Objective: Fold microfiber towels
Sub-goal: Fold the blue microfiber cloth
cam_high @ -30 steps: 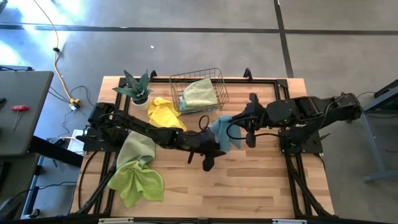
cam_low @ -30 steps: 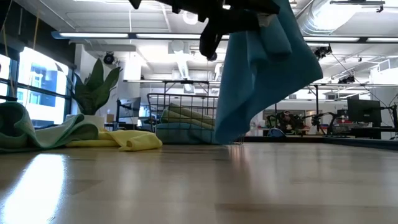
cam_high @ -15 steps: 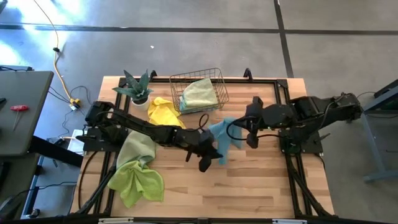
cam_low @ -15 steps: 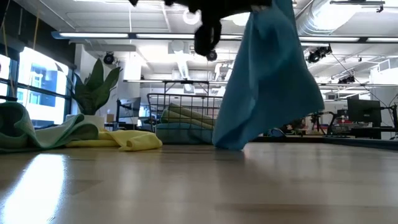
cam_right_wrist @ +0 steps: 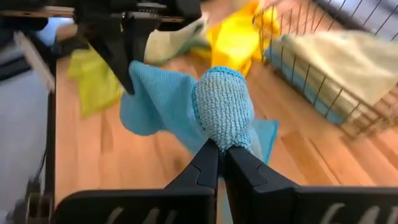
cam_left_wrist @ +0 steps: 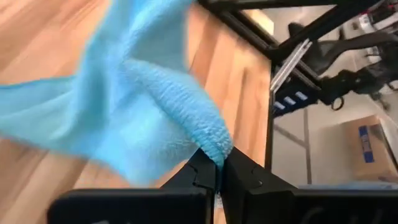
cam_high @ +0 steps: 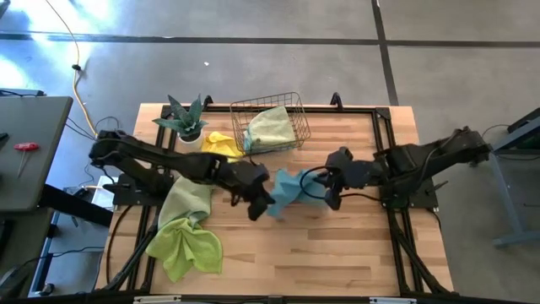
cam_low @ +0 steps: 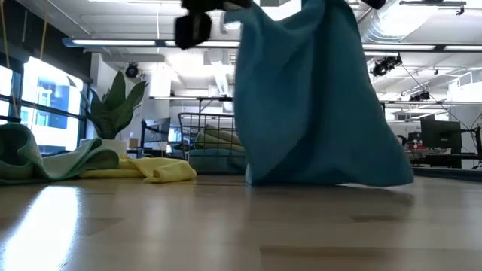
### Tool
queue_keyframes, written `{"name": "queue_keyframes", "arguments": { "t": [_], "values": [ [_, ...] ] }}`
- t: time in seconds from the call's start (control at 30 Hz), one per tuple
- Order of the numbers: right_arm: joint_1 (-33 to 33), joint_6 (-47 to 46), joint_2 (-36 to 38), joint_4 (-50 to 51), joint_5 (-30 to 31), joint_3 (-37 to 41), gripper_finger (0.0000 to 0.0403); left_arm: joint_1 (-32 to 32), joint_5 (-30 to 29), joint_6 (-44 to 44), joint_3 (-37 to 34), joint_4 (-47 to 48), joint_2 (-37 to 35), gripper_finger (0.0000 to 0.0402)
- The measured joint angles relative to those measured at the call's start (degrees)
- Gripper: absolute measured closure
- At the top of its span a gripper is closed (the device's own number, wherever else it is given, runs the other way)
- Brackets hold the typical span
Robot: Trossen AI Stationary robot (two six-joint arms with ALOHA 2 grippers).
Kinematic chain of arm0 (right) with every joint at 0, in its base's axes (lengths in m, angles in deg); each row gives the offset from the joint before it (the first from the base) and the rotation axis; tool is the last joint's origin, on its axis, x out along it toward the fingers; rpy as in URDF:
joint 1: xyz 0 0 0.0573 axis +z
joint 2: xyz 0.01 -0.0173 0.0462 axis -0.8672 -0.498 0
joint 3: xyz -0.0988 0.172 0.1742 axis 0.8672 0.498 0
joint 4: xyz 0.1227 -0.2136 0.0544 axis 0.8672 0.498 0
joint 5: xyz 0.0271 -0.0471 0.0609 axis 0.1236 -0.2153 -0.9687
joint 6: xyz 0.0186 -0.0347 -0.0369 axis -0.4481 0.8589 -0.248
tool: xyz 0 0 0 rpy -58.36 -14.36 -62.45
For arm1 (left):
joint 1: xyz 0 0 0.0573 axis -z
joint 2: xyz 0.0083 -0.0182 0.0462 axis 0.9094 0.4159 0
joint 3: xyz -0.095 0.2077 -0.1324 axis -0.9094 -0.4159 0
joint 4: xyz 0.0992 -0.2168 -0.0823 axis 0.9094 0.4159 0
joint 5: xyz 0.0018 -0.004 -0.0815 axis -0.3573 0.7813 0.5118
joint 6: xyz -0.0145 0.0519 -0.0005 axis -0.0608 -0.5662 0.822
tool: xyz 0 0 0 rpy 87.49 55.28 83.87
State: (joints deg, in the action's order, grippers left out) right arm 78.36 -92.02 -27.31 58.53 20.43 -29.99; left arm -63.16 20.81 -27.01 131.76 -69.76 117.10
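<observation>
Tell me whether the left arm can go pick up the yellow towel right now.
Probably not yet: the left gripper is shut on the blue towel, shared with the right gripper. The yellow towel lies uncovered near its arm.

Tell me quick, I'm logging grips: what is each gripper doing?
Left gripper: shut on the blue towel.
Right gripper: shut on the same blue towel.

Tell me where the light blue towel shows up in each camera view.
High view: light blue towel at table centre, stretched between both grippers.
Low view: hangs large at centre, lower edge at the tabletop.
Left wrist view: fills the upper left.
Right wrist view: centre.
Shared landmark: wire basket.
</observation>
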Motion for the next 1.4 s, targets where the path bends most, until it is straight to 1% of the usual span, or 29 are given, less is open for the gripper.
{"name": "queue_keyframes", "arguments": {
  "t": [0.07, 0.13, 0.2, 0.27, 0.3, 0.33, 0.4, 0.43, 0.6, 0.7, 0.8, 0.87, 0.97, 1.07, 1.17, 1.23, 1.3, 1.4],
  "values": [
    [0.78, -0.47, -0.04, -4.94, 4.12, 2.15, 0.0401, -0.68, 0.37, -0.01, 0.32, 0.84, -1.78, 0.0401],
    [1.81, -0.44, -0.03, -9.73, 8.48, 4.08, 0.0401, -1.50, 0.36, -0.05, -0.02, 5.45, -4.47, 0.0401],
    [2.55, -0.08, -0.02, -14.44, 12.29, 6.09, 0.0401, -1.97, 0.35, -0.51, 0.28, 4.89, -6.23, 0.0401],
    [3.19, -0.02, -0.02, -17.27, 15.02, 7.79, 0.0401, -2.83, -0.18, -0.74, 0.09, 8.13, -9.02, 0.0401],
    [3.34, 0.09, -0.02, -18.66, 16.09, 8.59, 0.0401, -3.16, -0.44, -1.08, 0.51, 8.31, -9.76, 0.0401],
    [3.38, 0.32, -0.02, -19.36, 17.26, 9.27, 0.0401, -3.52, -0.94, -1.48, 1.40, 9.25, -10.25, 0.0401],
    [3.33, 1.38, -0.02, -21.42, 18.52, 10.33, 0.0401, -4.39, -2.57, -2.71, 3.21, 15.53, -11.28, 0.0401],
    [3.31, 2.17, -0.02, -22.72, 19.20, 10.75, 0.0401, -4.66, -3.20, -3.67, 4.69, 17.24, -11.35, 0.0401],
    [3.17, 9.68, -0.02, -29.71, 23.04, 10.90, 0.0400, -5.25, -5.80, -9.13, 12.97, 26.34, -11.01, 0.0402],
    [2.30, 13.63, -0.02, -33.77, 23.28, 10.90, 0.0400, -5.88, -6.90, -11.96, 16.88, 29.75, -10.49, 0.0402],
    [1.03, 13.91, -1.03, -34.35, 23.51, 10.89, 0.0400, -6.79, -7.82, -14.66, 19.33, 32.36, -10.47, 0.0402],
    [0.17, 14.21, -2.22, -34.77, 24.63, 10.90, 0.0400, -7.62, -8.53, -17.17, 19.91, 33.60, -10.48, 0.0402],
    [-2.26, 17.19, -4.25, -34.73, 26.81, 10.90, 0.0400, -9.62, -11.34, -22.05, 20.04, 35.34, -10.41, 0.0401],
    [-5.33, 19.57, -5.17, -36.04, 26.79, 10.90, 0.0400, -12.47, -12.16, -25.47, 20.09, 35.57, -10.41, 0.0402],
    [-7.82, 22.84, -5.14, -40.57, 26.61, 10.81, 0.0400, -14.73, -12.33, -27.81, 20.75, 36.12, -10.37, 0.0401],
    [-8.89, 25.71, -4.83, -42.75, 26.08, 10.11, 0.0400, -15.64, -12.22, -29.23, 22.34, 36.54, -10.37, 0.0401],
    [-9.72, 27.54, -4.68, -43.96, 23.89, 8.94, 0.0400, -16.09, -12.27, -30.75, 24.39, 36.62, -10.37, 0.0401],
    [-10.09, 26.60, -4.73, -42.69, 19.50, 8.65, 0.0400, -16.21, -12.06, -30.84, 26.99, 36.60, -10.37, 0.0401]
  ]
}}
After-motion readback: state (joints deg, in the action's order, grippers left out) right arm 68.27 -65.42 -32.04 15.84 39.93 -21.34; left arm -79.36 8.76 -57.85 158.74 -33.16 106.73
